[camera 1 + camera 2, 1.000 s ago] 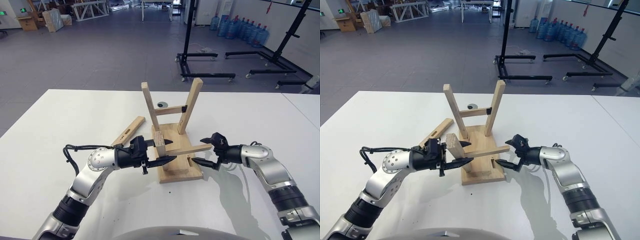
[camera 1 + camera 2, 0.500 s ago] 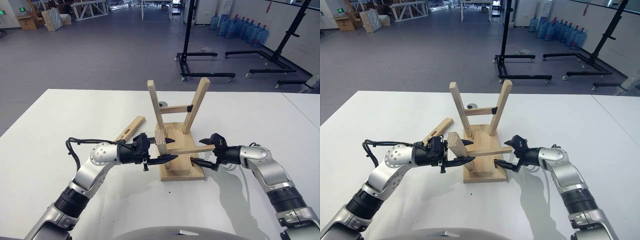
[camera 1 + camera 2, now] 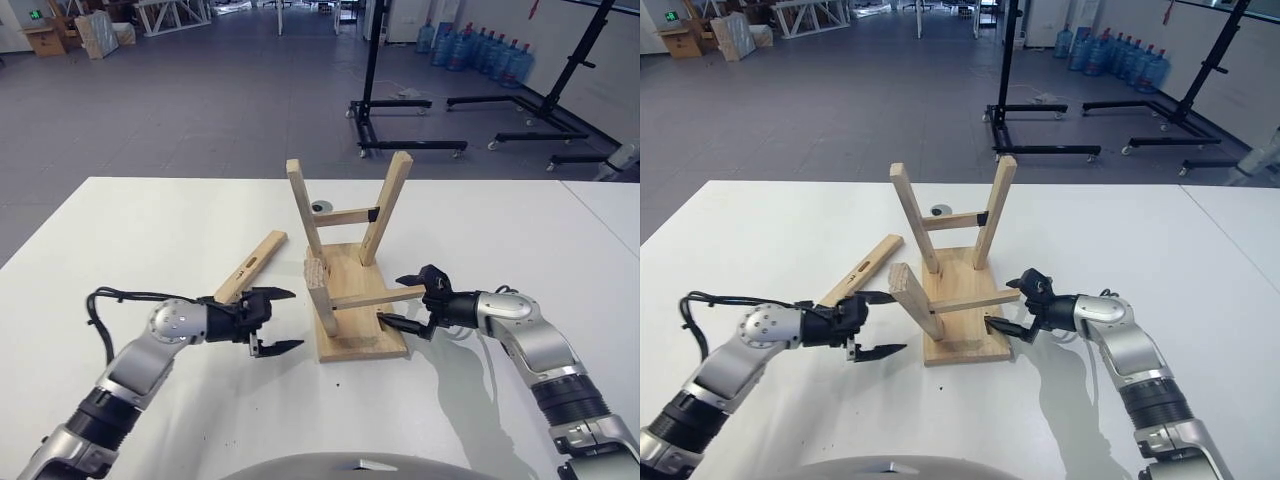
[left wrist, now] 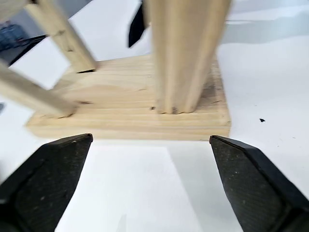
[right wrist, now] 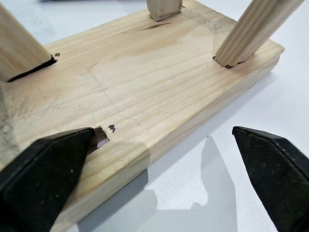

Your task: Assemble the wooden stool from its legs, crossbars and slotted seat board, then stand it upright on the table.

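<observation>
My left gripper (image 3: 288, 320) has let go of the near leg (image 3: 320, 296) and has drawn back from it. Now it hangs low over the table (image 3: 130, 230), a little apart from the board (image 3: 365, 338). Its two fingers (image 4: 50, 181) are spread wide and nothing is between them. Straight ahead of these fingers I see the long edge of the board, which lies flat on the table, and the near leg standing on it close to that edge, somewhat tilted. My right gripper (image 3: 408, 303) has stayed at the opposite side of the board and is also wide open, one finger nearer to me and one farther away. A crossbar (image 3: 365, 297) goes from the near leg across to this gripper, and its free end passes above the fingers; whether it touches them I cannot tell, but they are not closed on it. Just beside the nearer finger (image 5: 46, 166) there is an open slot (image 5: 100, 137) in the board. Beyond both grippers, on the far side of the board, the far legs (image 3: 302, 210) stand up and lean apart from each other, and a second crossbar (image 3: 345, 217) joins them. Beyond my left gripper and to its outer side a loose leg (image 3: 252, 264) lies flat on the table, apart from the board.
</observation>
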`<state>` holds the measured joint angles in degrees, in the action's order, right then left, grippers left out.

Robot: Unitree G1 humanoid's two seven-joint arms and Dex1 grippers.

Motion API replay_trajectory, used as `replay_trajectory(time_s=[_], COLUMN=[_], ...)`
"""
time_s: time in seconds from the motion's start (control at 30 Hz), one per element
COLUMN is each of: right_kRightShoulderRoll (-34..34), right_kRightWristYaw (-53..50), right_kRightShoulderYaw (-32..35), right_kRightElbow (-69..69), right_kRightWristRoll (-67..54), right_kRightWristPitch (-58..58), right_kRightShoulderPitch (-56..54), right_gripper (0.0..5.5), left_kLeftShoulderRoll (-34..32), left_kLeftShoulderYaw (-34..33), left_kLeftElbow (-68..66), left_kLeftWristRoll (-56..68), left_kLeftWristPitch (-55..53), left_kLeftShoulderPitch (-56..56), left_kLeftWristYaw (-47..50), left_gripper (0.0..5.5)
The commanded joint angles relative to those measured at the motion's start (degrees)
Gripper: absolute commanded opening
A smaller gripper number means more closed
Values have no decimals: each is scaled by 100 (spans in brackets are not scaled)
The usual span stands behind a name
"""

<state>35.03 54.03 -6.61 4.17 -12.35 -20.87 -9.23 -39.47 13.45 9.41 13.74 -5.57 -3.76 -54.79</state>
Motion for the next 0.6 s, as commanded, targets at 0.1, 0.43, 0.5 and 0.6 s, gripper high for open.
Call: replay_trajectory(time_s=[0.1,0.43,0.5,0.6], right_kRightShoulderRoll=[-205,8,47,154], right_kRightWristYaw=[-182,-371,-390,-409], right_kRightShoulderYaw=[-101,722,811,1001], right_kRightElbow=[-155,-458,-441,-257], right_kRightWristRoll=[-32,-512,-539,-565], right_kRightWristPitch=[-177,-569,-592,-537], right_kRightShoulderPitch=[165,-186,-243,-285], right_gripper=[529,529,529,529], left_kLeftShoulderRoll=[-157,366,387,445], left_kLeftShoulderYaw=[-2160,-1599,-1410,-1348], left_kLeftElbow=[1112,1752,1499,872], left_kLeftWristRoll=[1423,1324,1087,776], left_kLeftWristPitch=[-1825,-3765,-3658,-3350], left_kLeftShoulderPitch=[475,278,282,153], left_kLeftWristYaw=[1147,2759,2776,2773], left_gripper=[462,462,462,462])
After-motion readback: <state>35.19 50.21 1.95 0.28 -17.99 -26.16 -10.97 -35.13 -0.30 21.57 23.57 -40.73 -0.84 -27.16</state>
